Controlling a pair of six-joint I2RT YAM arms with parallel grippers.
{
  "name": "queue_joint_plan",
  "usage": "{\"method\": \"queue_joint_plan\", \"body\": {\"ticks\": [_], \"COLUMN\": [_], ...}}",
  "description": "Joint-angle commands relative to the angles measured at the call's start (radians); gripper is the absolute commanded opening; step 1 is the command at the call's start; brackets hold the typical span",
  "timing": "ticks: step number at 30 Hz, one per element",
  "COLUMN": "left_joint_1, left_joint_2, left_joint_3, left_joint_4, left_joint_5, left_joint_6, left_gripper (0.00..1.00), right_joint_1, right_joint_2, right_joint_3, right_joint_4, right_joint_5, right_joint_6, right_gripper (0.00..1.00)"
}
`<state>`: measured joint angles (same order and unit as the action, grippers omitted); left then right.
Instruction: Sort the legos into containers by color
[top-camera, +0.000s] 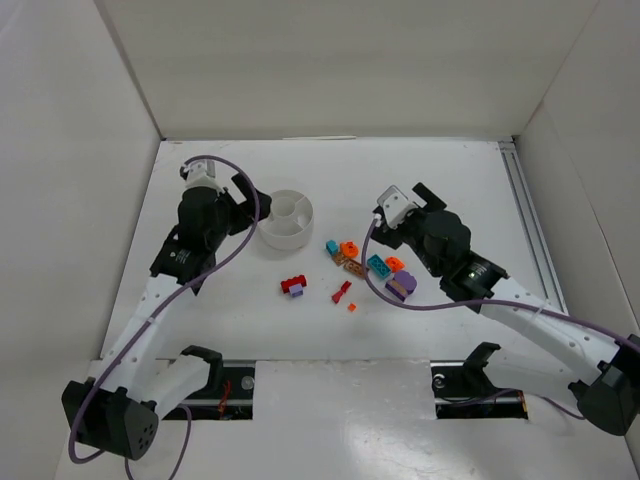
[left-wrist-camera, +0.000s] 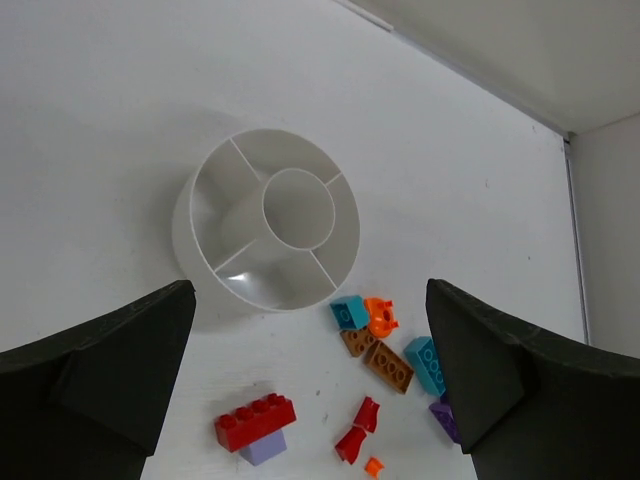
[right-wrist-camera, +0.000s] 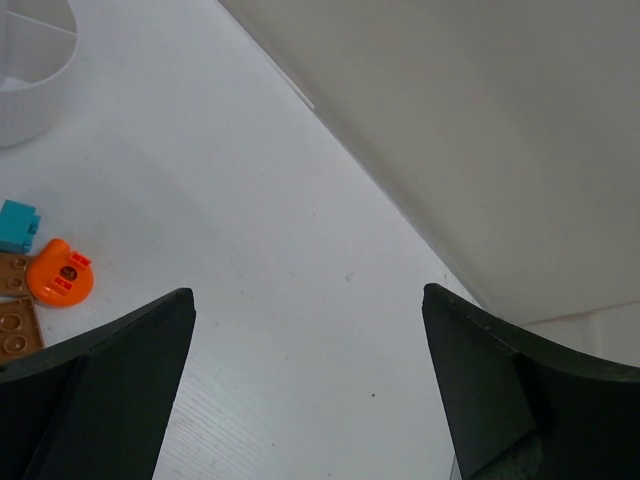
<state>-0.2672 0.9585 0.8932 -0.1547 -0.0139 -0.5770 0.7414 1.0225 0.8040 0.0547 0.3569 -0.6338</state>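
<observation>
The white divided dish (top-camera: 287, 232) stands at the table's middle left, and its compartments (left-wrist-camera: 190, 220) hold nothing. To its right and front lie loose legos: a red brick (top-camera: 293, 285) stacked on a lilac one (left-wrist-camera: 264, 448), a small red piece (left-wrist-camera: 358, 431), teal (left-wrist-camera: 349, 312), orange (left-wrist-camera: 380, 315), tan (left-wrist-camera: 388, 365) and purple (top-camera: 401, 285) ones. My left gripper (top-camera: 243, 203) hovers open just left of the dish with nothing between its fingers. My right gripper (top-camera: 412, 200) is open above bare table behind the legos, also with nothing in it.
White walls enclose the table on the left, back and right. A metal rail (top-camera: 528, 225) runs along the right edge. A purple cable (top-camera: 395, 298) loops from the right arm close to the purple brick. In the right wrist view the dish (right-wrist-camera: 30, 95) shows at the top left.
</observation>
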Motion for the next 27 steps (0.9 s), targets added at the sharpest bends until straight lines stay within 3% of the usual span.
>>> {"method": "queue_joint_plan", "body": {"ticks": [1,9,14,20,27], "left_joint_1": [-0.039,-0.096,-0.096,-0.096,-0.096], "left_joint_2": [0.0,-0.009,-0.029,-0.029,-0.058], "left_joint_3": [-0.005,-0.086,-0.137,-0.166,-0.175], "left_joint_4": [-0.023,-0.057,-0.057,-0.068,-0.077], "left_joint_5": [0.003,0.04,0.04,0.064,0.065], "left_joint_6": [-0.05,-0.081,-0.09,-0.1,-0.1], "left_gripper": [0.99,0.99,0.99,0.99,0.99], "right_joint_1": [0.01,0.001,-0.048,-0.048,0.038], "right_joint_2": [-0.018,-0.047,-0.067,0.048,0.339], "right_joint_3": [0.057,-0.035,-0.08,-0.034,0.13], "right_joint_4": [0.02,-0.007,-0.03,-0.042,-0.032], "right_joint_5": [0.036,0.036,0.013,-0.096,-0.197], "right_joint_6": [0.048,0.14,0.351,0.342,0.281], "right_gripper": [1.0,1.0,1.0,1.0,0.92]}}
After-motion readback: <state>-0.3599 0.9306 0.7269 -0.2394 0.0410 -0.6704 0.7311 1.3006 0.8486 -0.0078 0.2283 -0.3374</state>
